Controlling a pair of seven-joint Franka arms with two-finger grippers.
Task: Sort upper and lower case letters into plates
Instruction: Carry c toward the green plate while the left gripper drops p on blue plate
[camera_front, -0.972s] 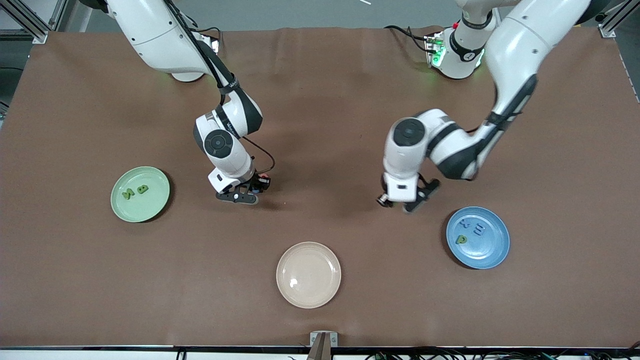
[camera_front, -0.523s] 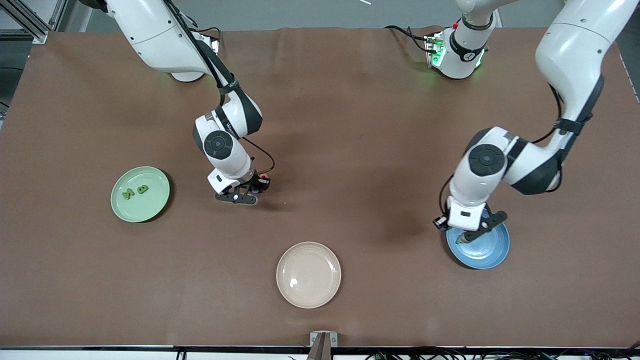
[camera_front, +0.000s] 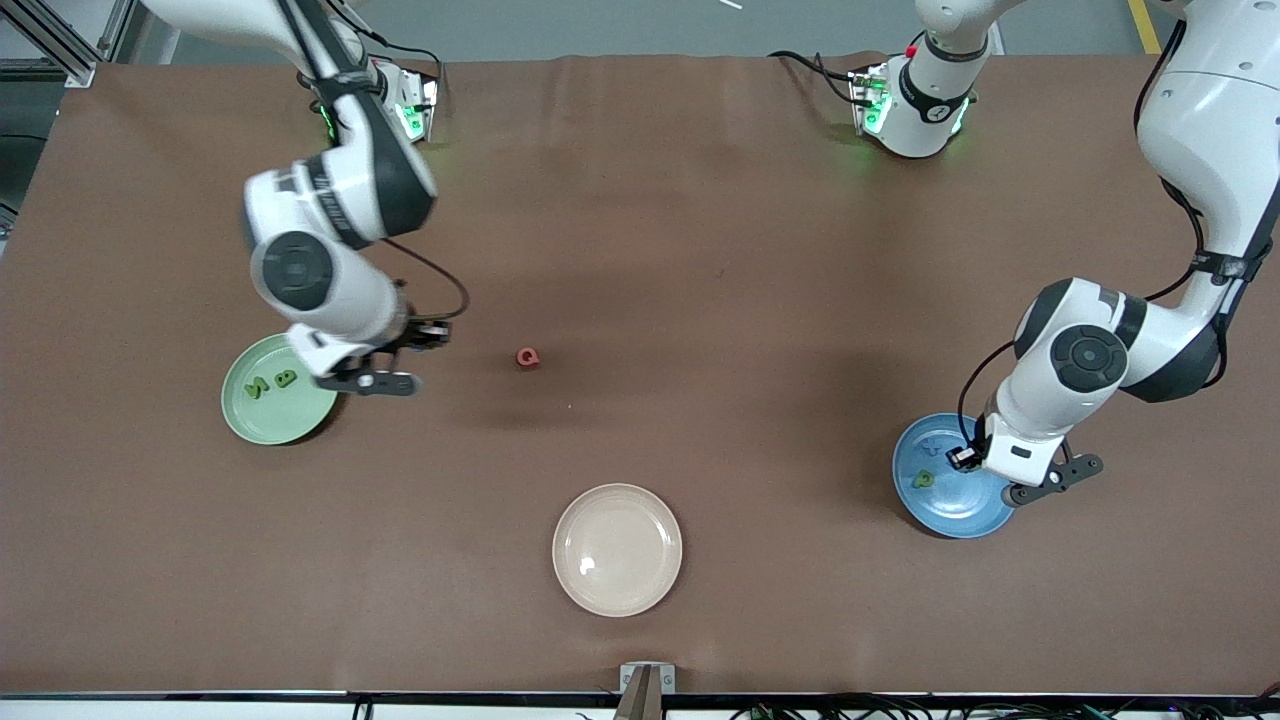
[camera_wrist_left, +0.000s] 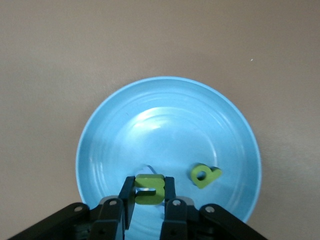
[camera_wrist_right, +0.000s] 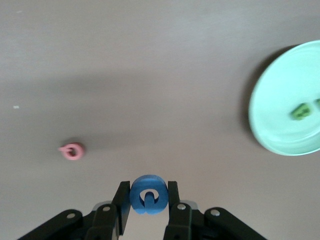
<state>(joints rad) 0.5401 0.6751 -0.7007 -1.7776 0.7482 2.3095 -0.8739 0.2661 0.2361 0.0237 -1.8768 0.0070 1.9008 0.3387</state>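
Note:
The blue plate lies toward the left arm's end and holds a green letter p and a blue letter. My left gripper hangs over this plate, shut on a green letter beside the p. The mint green plate holds two green letters. My right gripper is over the table just beside it, shut on a round blue letter; the plate shows to one side. A red letter lies on the table, also seen in the right wrist view.
A cream-white plate with nothing in it lies nearer to the front camera, at the table's middle. The brown mat covers the table. Both robot bases stand along the farthest edge.
My right gripper has swung from the table's middle to beside the green plate, uncovering the red letter. My left gripper has moved over the blue plate toward the left arm's end.

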